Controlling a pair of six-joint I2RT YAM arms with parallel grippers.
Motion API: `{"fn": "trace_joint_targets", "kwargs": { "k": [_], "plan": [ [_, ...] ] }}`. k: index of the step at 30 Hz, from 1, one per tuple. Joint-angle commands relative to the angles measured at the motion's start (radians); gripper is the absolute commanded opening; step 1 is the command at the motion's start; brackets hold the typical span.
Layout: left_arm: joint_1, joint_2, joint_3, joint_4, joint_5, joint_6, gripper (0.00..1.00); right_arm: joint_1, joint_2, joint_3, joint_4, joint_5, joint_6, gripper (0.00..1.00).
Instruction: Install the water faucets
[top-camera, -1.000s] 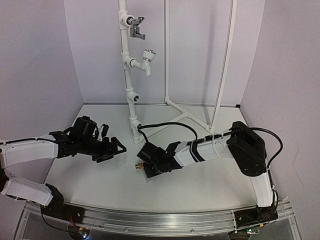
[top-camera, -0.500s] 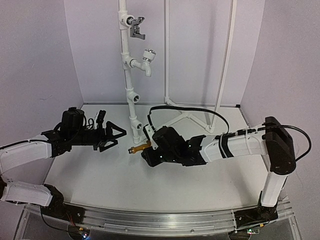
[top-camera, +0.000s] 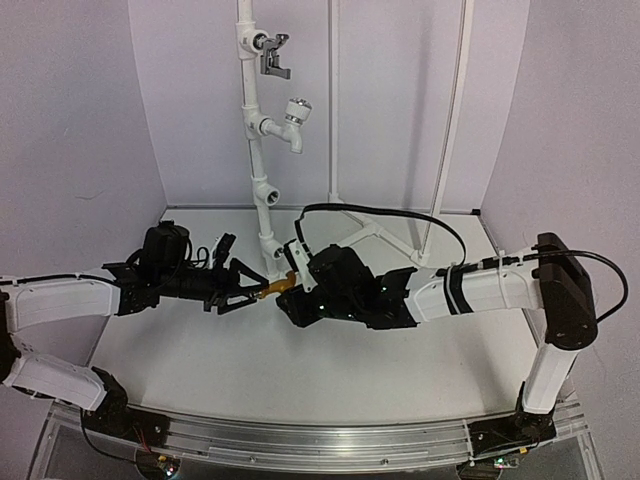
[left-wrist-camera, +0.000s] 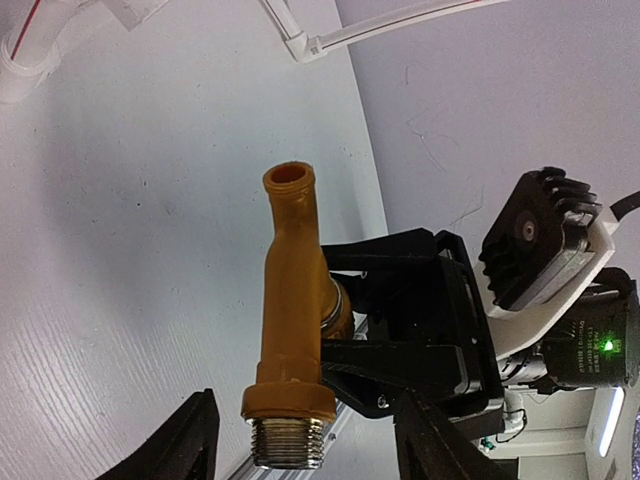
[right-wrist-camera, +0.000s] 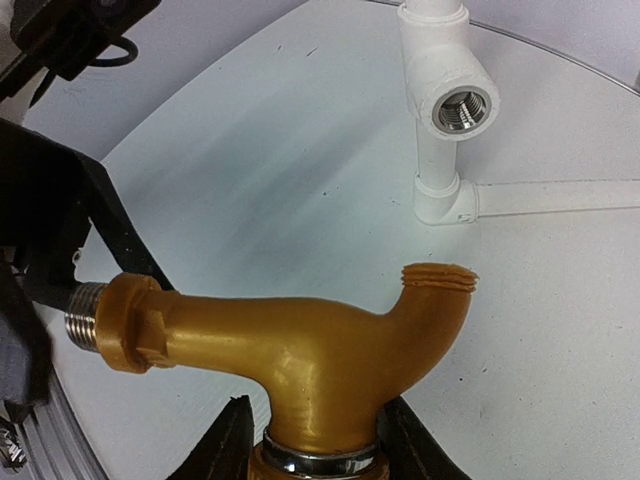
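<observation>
Left tool (left-wrist-camera: 305, 410) moved in, flanking the smooth golden tap (left-wrist-camera: 290, 290)

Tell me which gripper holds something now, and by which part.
The right gripper holds the golden-brass tap by its knob neck, under the body. The left gripper, open, flanks its threaded end without touching it.

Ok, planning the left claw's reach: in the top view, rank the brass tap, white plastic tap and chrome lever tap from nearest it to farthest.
1. Brass tap, just beyond the left claw, low by the foot of the pipe.
2. White plastic tap, midway up the pipe.
3. Chrome lever tap, at the top.
</observation>
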Motion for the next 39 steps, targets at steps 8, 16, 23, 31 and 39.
{"fn": "trace_joint_targets", "kwargs": {
  "k": [8, 16, 23, 31, 39],
  "plan": [
    [-0.004, 0.000, 0.041, 0.056, -0.022, 0.035, 0.08, 0.005, -0.003, 0.104, -0.031, -0.017, -0.010, 0.09],
    [0.002, -0.045, 0.030, 0.056, -0.032, 0.284, 0.00, -0.057, -0.050, 0.078, -0.175, -0.287, 0.039, 0.98],
    [0.003, -0.119, -0.005, 0.059, 0.066, 0.603, 0.00, -0.121, -0.202, -0.033, -0.164, -0.511, 0.002, 0.98],
    [0.002, -0.138, 0.004, 0.132, 0.240, 0.637, 0.00, -0.280, -0.224, -0.041, -0.010, -0.919, 0.072, 0.97],
    [0.001, -0.144, 0.010, 0.183, 0.273, 0.604, 0.00, -0.271, -0.123, -0.066, 0.393, -1.087, 0.291, 0.79]
  ]
}}
